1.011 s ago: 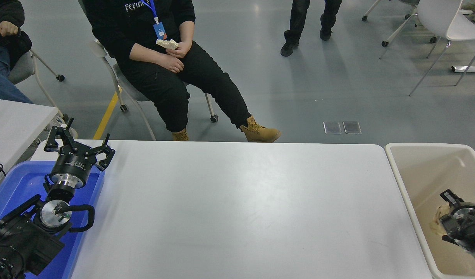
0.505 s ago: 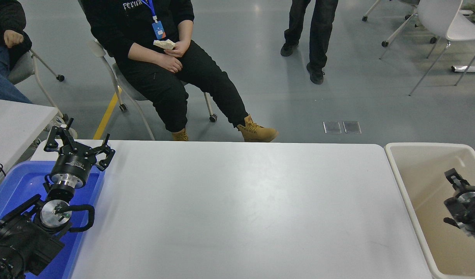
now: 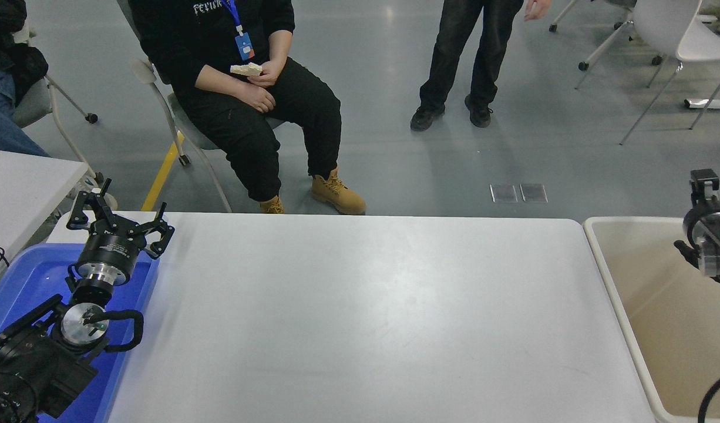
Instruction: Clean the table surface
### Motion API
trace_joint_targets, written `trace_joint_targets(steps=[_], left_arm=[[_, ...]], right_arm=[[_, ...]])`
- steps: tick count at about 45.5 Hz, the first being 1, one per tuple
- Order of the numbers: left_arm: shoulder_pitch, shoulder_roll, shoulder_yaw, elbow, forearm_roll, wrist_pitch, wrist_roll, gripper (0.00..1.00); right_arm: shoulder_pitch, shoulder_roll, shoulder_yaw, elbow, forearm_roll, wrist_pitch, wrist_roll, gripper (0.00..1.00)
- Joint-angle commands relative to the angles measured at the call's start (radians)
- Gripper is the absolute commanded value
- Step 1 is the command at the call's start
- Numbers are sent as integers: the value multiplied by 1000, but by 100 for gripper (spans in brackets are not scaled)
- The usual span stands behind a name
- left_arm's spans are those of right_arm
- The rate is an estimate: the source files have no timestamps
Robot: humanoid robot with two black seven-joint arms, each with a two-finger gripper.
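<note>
The table surface (image 3: 366, 317) is a wide white top that fills the middle of the head view, with nothing lying on it. My left gripper (image 3: 122, 222) is parked over the table's far left corner, above a blue tray, with its fingers spread open and nothing between them. My right gripper (image 3: 705, 183) hangs at the picture's right edge, raised above the far end of the beige bin (image 3: 606, 252). It is partly cut off by the frame, and nothing shows in its hold.
A blue tray (image 3: 19, 276) lies under my left arm. A smaller white table (image 3: 25, 182) stands at the left. Beyond the far edge, a seated person holds a pale piece (image 3: 246, 69), and another person (image 3: 460, 70) stands nearby. White chairs (image 3: 677, 35) stand at the back right.
My right arm has risen out of the beige bin, up and toward its far end. The seated person drew a leg in, and the standing person shifted.
</note>
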Motion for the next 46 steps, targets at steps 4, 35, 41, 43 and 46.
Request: trace_joint_targets(steps=[4,35,41,43,46], left_arm=[[0,0,0,-1,0,0,1,100],[0,0,0,0,0,0,1,100],[0,0,0,-1,0,0,1,100],[0,0,0,0,0,0,1,100],[0,0,0,0,0,0,1,100]], right_arm=[[47,-60,202,211,9,4,35,98],[-146,49,578,401,11,168,326,98],[-197,75,579,400,20,212,365,98],[-214,83,583,398,49,228,365,98],[-244,87,592,398,130,245,365,98]])
